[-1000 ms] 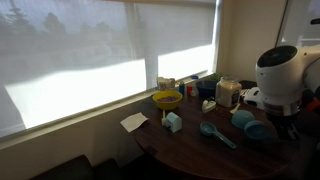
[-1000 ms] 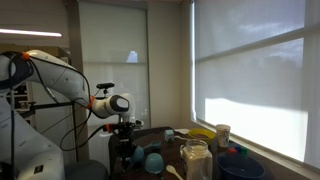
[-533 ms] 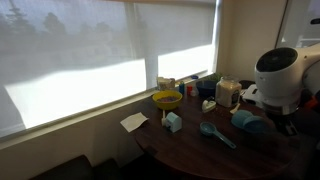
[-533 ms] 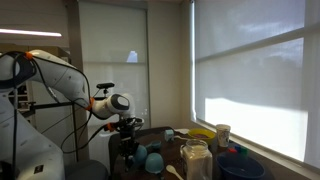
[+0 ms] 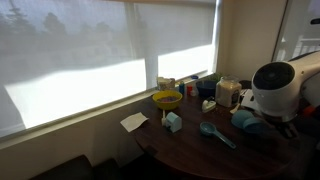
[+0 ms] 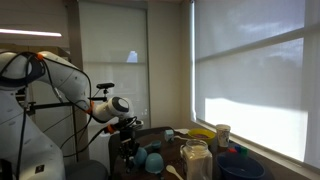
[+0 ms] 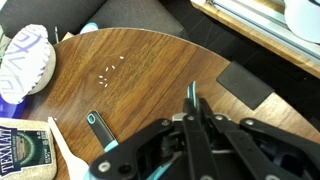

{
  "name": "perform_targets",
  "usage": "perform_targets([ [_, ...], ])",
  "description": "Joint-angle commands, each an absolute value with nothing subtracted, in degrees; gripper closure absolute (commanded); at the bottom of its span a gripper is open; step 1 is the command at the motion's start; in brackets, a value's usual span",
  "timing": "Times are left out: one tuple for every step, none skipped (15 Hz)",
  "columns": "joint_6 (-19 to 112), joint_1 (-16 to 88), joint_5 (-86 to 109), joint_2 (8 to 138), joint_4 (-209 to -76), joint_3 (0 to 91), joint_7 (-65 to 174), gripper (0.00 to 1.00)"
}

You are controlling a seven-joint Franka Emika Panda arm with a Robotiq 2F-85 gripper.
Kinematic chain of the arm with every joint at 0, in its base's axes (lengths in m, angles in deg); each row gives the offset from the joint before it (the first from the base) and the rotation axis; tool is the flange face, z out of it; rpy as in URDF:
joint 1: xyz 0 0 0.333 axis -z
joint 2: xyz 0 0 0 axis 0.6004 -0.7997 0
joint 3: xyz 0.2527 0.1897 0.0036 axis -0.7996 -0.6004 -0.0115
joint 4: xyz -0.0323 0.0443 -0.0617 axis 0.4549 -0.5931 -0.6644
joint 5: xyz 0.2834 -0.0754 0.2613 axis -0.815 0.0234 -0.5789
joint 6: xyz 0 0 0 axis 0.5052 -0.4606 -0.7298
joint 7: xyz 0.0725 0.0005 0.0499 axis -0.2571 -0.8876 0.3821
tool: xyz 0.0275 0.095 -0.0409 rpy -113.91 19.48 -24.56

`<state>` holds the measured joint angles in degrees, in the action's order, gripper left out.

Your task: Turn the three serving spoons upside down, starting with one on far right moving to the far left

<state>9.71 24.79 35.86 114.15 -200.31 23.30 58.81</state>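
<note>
The serving spoons (image 5: 214, 131) lie on the tabletop (image 5: 190, 150) at the right of the frame, close by the arm — one handle (image 7: 96, 121) shows at lower left in the wrist view. The hand (image 7: 194, 102) is closed, with a thin teal handle between its fingertips, over bare wood. This is probably a pause between flips.

On the table (image 5: 190, 155) we find the small box (image 5: 173, 122) at six o'clock from the bowl (image 5: 167, 99), a serving spoon (image 5: 215, 132) at four.

Teal serving spoons (image 5: 208, 128) (three, close together)
</note>
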Motion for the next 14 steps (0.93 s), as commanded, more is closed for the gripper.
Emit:
perform_targets([
  [6.95,23.47,39.05,111.3,-198.35,22.47,56.4,0.88],
  [6.64,23.33,39.51,110.92,-198.28,22.34,56.33,0.79],
  [6.37,23.16,39.8,110.65,-198.2,22.28,56.28,0.75],
  [5.96,22.96,39.97,110.29,-197.98,22.21,56.22,0.68],
  [5.65,22.74,40.05,110.04,-197.82,22.21,56.22,0.56],
  [5.44,22.58,40.19,109.81,-197.73,22.21,56.19,0.49],
  [5.34,22.48,40.25,109.62,-197.65,22.23,56.23,0.43],
  [5.27,22.38,40.34,109.46,-197.59,22.24,56.22,0.36],
  [5.27,22.26,40.36,109.27,-197.53,22.28,56.27,0.3],
  [5.48,22.09,40.03,109.12,-197.51,22.41,56.49,0.26],
  [5.68,21.99,39.83,109.0,-197.53,22.45,56.54,0.23],
  [6.18,21.76,38.87,108.97,-197.52,22.79,57.16,0.14],
  [6.45,21.57,38.17,109.07,-197.43,23.06,57.67,0.02],
  [6.89,21.36,36.99,109.45,-197.31,23.54,58.3,0.0],
])
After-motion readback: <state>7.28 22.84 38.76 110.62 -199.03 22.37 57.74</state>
